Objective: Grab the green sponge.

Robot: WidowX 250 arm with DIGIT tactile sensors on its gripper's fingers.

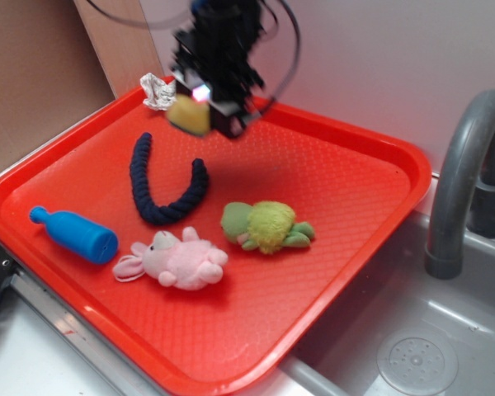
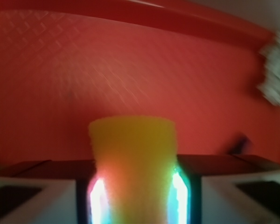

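On the tray (image 1: pixel 371 214), the rope (image 1: pixel 167 188) lies behind the bottle (image 1: pixel 74 234), rabbit (image 1: pixel 177 261) and turtle (image 1: pixel 266 226).

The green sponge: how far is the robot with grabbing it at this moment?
Done: the sponge sits squeezed between the two fingers, as the wrist view shows. In hand: in the exterior view the gripper holds it above the far corner of the red tray, seemingly off the surface, though motion blur makes that uncertain. Left: little, perhaps only a clear lift.
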